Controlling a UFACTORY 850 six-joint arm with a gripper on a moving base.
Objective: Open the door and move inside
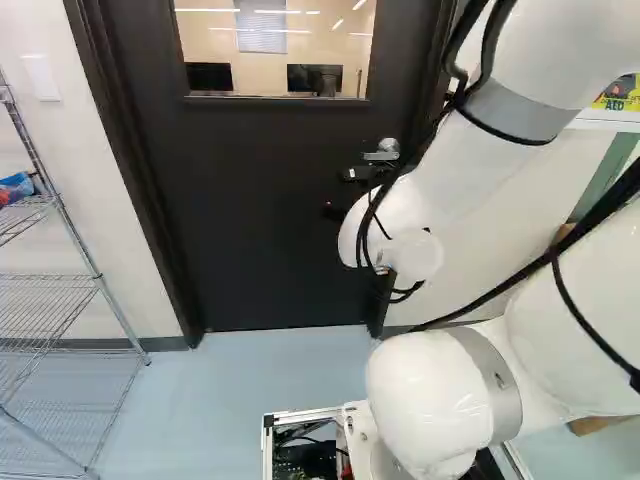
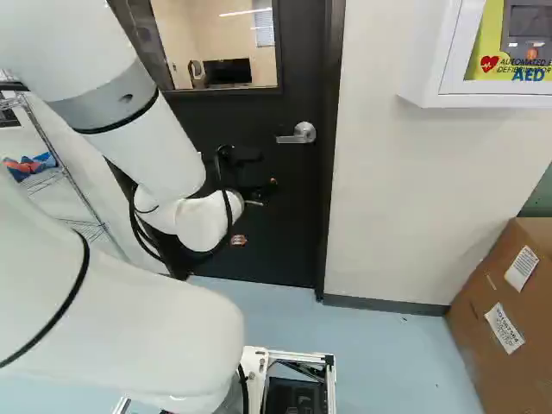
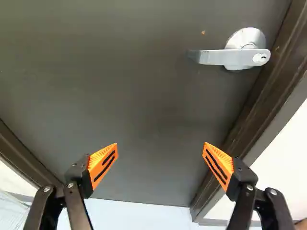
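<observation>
From where I stand, the door (image 1: pixel 260 210) is shut in its frame (image 2: pixel 330 190), so the task's prob. only at the approach stage. Handle (image 3: pixel 230 57) sits near the door's RH edge in the right base view, lever level, apparently unturned. The gripper (image 3: pixel 160 145) is empty, fingers spread wide, w/ the handle ahead of it, off toward the frame side, no contact. Left to do, I'd guess: line up, turn the handle, open the door, then drive the base (image 2: pixel 330 362) thru.
</observation>
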